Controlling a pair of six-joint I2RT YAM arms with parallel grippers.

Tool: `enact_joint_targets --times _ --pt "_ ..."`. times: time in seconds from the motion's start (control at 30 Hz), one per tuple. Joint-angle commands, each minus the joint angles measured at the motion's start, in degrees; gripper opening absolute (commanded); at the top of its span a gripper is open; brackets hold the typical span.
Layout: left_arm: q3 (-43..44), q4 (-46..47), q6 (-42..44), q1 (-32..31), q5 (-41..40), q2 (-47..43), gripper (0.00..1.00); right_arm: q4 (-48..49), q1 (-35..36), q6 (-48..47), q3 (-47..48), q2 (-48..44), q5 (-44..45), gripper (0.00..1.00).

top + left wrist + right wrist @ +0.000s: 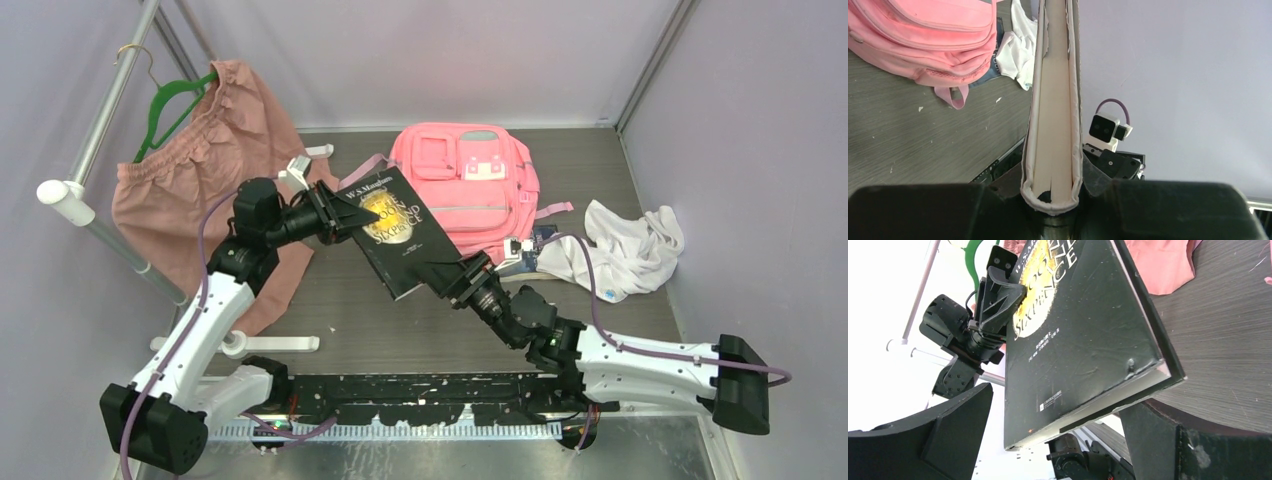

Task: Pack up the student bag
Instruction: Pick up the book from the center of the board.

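Far left: dusty-pink garment (190,185) hanging from a green hanger (165,110). Next, left arm rising from its near-left base, elbow bent, forearm pointing right. Left hand (335,215) clamped on the upper-left edge of a black book (400,240), page block pinched between both fingers in the wrist view. Book held off the worktop (360,325), tilted, cover facing up. At its lower-right corner, right hand (455,275), fingers (955,425) spread wide either side of that corner; contact unclear. Right arm stretched low from the near right, aimed up-left. Behind, student bag (470,180) lying flat at the worktop's far middle, front pockets up. Right of it, crumpled white cloth (635,250).
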Motion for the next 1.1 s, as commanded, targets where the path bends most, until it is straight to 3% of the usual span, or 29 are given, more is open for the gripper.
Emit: enact_joint_targets --times 0.0,0.2,0.33,0.6,0.8,0.97,1.0,1.07 --pt "0.5 9.3 -2.4 0.1 2.5 -2.5 0.0 15.2 -1.8 2.8 -2.2 1.5 0.3 1.0" --pt "-0.6 9.9 -2.8 0.1 2.6 -3.0 0.0 20.5 -5.2 4.5 -0.7 7.1 -4.0 0.93" --pt "-0.8 9.9 -2.6 0.1 2.3 -3.7 0.0 22.8 -7.6 7.6 -0.8 9.1 -5.9 0.7" --pt "-3.0 14.2 -3.1 0.1 2.2 -4.5 0.0 32.9 -11.5 13.7 -0.4 15.6 -11.0 0.45" --pt "-3.2 14.4 -3.0 0.1 2.7 -4.3 0.0 38.4 -12.5 16.2 0.4 20.2 -13.3 0.05" --pt "-3.1 12.5 -1.8 0.1 2.4 -3.9 0.0 35.4 -13.3 16.4 -0.4 18.6 -13.6 0.01" --pt "-3.1 12.3 -1.7 0.1 2.4 -3.7 0.03 34.3 -13.5 16.2 -0.6 17.7 -13.5 0.01" --pt "-2.9 11.4 -1.4 0.1 2.3 -3.0 0.26 31.4 -13.7 15.0 -1.3 14.8 -13.0 0.01"
